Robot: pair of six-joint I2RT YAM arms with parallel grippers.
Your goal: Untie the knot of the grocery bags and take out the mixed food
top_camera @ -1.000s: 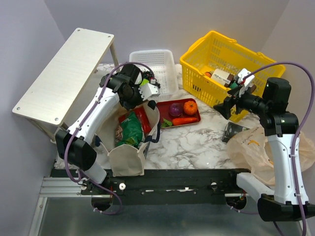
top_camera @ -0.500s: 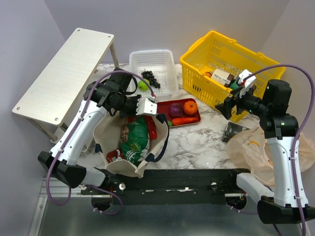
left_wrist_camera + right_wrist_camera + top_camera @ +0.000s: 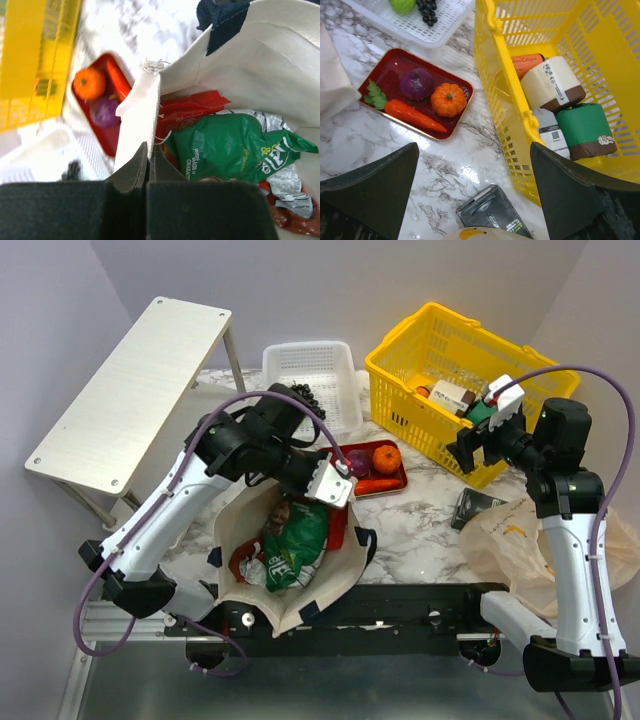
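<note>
Left claw [image 3: 148, 152] pinches the canvas tote [image 3: 280, 65] rim, lower centre, baring the green snack bag [image 3: 230, 145]; right claw [image 3: 472, 185] gapes empty.

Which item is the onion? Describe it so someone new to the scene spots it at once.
Find the yellow basket; beside it on the marble table lies a shallow red tray holding three foods. The onion is the round one on the side away from the basket, next to the pumpkin and beside the long carrot. It alone is dark purple.
</note>
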